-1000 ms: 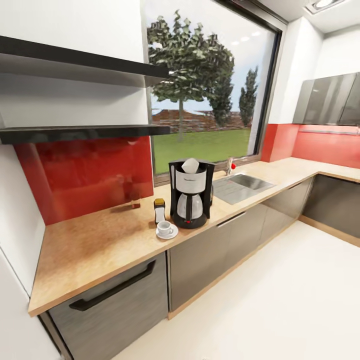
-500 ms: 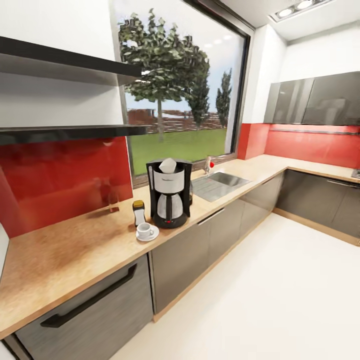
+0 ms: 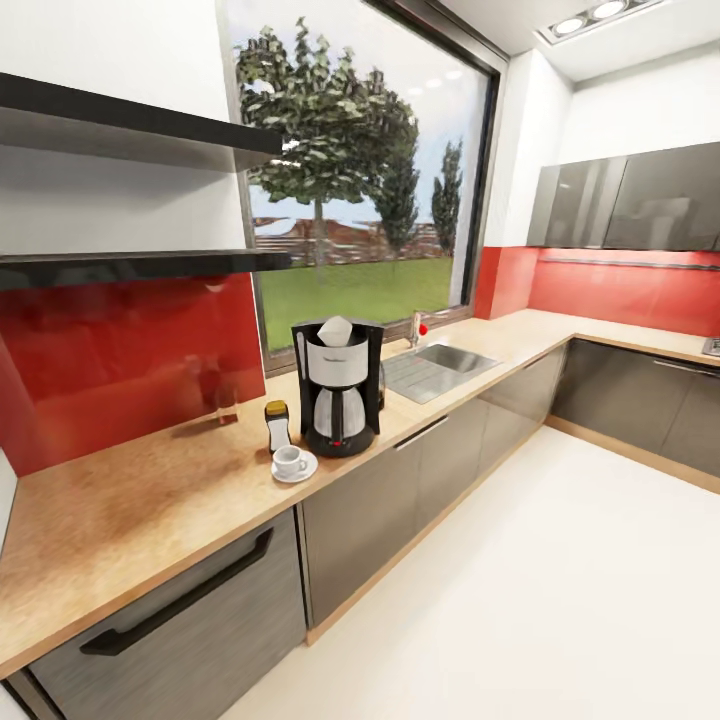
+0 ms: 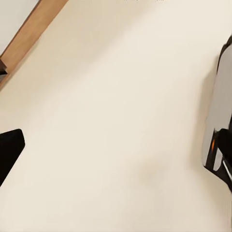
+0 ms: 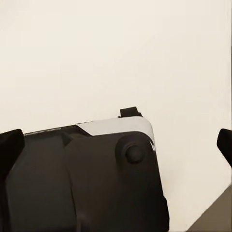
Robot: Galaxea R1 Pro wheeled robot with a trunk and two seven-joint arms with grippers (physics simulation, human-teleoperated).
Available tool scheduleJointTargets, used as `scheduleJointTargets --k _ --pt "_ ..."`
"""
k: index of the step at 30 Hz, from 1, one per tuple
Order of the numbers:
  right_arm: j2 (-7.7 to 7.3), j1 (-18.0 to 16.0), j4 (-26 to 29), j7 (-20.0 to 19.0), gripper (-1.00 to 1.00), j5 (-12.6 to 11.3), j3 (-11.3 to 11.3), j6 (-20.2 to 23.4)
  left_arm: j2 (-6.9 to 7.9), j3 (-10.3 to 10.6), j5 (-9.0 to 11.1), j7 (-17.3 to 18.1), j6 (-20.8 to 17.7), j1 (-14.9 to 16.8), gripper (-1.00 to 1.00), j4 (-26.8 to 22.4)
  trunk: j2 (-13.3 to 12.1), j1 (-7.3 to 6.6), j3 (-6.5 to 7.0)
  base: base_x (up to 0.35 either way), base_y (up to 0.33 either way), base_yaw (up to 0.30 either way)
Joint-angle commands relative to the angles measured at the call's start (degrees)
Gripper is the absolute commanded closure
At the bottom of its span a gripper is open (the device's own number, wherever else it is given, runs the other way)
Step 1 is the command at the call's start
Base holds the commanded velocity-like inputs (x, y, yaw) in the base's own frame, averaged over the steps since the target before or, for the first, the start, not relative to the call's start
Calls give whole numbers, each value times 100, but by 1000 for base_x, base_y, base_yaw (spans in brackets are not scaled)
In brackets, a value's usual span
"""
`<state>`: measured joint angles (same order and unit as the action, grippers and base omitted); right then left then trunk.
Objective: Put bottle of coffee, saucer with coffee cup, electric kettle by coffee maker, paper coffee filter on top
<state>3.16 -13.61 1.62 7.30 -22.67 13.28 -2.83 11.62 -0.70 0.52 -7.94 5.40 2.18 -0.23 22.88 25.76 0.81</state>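
Nothing on the countertop moved since earlier; coffee cup (image 3: 290, 460) on saucer (image 3: 296, 468), paper coffee filter (image 3: 336, 331) seemingly atop coffee maker (image 3: 338, 387); gripper states unclear.

Wood-look kitchen countertop (image 3: 150, 500) (glossy grey fronts)

On the surface (image 3: 150, 500), the coffee maker (image 3: 338, 386) carries the paper filter (image 3: 336, 331); the bottle (image 3: 277, 426) stands left of it, the cup (image 3: 289, 460) on its saucer (image 3: 296, 468) in front-left.

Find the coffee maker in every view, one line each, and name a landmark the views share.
Head view: the coffee maker stands mid-picture on the countertop, left of the sink.
Left wrist view: cream floor and a wooden strip.
Right wrist view: cream floor beyond a dark robot part.
Shared landmark: the cream floor, at the head view's lower right.
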Motion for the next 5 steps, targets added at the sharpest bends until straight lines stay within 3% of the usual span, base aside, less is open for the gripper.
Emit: scheduleJointTargets --k 1,5 --pt "1 -1 -4 17 -100 -55 50 -34 -4 -10 10 -11 22 2 -100 6 4 2 -2 0 0 0" --pt "5 -1 -4 17 -100 -58 52 -55 -9 -17 15 -14 18 2 -100 5 4 2 -2 0 0 0"
